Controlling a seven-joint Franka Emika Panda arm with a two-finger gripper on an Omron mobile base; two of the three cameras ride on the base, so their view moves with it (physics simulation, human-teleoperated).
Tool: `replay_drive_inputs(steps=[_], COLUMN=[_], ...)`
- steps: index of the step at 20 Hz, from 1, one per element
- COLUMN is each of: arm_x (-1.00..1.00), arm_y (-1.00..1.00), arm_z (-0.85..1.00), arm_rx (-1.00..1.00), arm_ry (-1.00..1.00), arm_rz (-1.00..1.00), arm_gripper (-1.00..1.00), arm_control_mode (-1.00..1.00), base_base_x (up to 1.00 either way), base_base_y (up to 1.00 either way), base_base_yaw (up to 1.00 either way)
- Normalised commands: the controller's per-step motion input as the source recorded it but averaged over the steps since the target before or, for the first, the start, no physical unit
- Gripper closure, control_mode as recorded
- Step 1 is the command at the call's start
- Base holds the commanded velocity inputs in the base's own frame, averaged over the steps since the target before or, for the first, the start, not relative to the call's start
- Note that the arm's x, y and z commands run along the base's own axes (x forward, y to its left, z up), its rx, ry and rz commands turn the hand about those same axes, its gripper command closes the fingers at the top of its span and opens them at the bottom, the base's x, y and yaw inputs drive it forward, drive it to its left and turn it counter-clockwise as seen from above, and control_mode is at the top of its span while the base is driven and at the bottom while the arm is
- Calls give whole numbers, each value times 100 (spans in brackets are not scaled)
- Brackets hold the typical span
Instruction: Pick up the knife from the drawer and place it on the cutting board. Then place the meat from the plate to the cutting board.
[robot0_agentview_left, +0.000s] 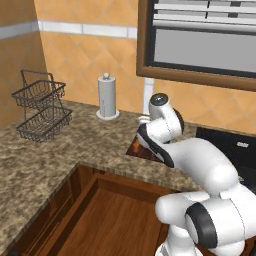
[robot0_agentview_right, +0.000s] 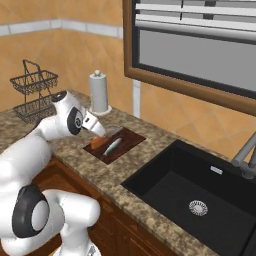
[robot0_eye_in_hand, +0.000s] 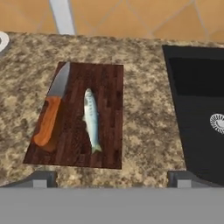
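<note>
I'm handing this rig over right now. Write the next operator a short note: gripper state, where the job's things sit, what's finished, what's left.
Gripper: open, holding nothing, above the counter near the cutting board.
Knife: lying on the cutting board, along its left side in the hand view, blade toward the wall.
Fish: lying on the board beside the knife, apart from it.
Drawer: open below the counter.
Done: the knife and the fish, which appears to be the meat, are both on the board.
Left: apparently nothing to move; the drawer is not yet shut, if that matters.
</note>
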Motion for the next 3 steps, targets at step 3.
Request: replay_drive_inputs(steps=[3], arm_x=[-41], arm_y=[29], arm_z=[41], arm_rx=[-31], arm_ry=[0], arm_rz=[0], arm_gripper=[-100], arm_control_mode=[-100], base_base_x=[0], base_base_y=[0], base_base_yaw=[0])
